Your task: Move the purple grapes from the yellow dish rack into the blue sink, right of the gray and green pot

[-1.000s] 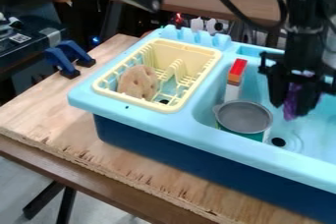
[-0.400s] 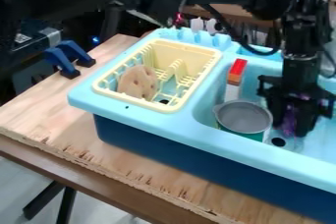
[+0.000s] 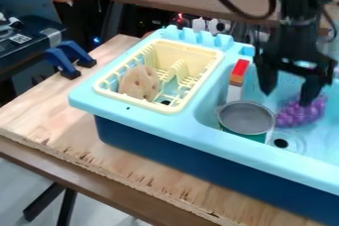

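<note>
I've opened my gripper (image 3: 289, 91) and lifted; the grapes (image 3: 298, 113) sit beneath it in the sink (image 3: 172, 127), released, I think.

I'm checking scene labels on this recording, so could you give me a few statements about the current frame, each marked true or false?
1. The fingers of the gripper are apart. True.
2. The purple grapes are in the yellow rack. False: they lie in the basin of the blue sink.
3. A tan, spotted disc stands in the yellow rack. True.
4. The gripper is above the yellow rack. False: it hangs over the basin, at the purple grapes.
5. The gray pan is upside down. False: its open side faces up.
</note>
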Tool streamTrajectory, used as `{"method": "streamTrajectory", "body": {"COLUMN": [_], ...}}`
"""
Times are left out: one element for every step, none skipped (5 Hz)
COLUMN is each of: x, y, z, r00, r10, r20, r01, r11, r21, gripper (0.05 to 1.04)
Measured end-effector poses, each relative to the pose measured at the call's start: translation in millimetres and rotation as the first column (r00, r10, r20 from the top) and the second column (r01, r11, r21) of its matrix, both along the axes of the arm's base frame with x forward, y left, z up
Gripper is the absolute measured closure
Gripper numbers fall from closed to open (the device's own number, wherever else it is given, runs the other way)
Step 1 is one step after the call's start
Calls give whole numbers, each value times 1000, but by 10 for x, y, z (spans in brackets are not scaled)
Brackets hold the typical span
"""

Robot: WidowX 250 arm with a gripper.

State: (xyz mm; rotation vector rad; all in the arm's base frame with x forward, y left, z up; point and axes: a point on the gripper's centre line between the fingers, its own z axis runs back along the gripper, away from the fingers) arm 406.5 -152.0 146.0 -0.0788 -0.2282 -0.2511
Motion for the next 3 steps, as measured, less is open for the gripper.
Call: {"method": "streamTrajectory", "body": {"x": [-18,-155,-460], "y": [34,121,268], "z": [398,699,711], "r00": [992,987,989], "r10": [10,33,142], "r20": [127,154,39], "r01": [-11,-34,-146], "r11": [1000,999,982], "r21": [4,7,118], "gripper": [81,81,81]}}
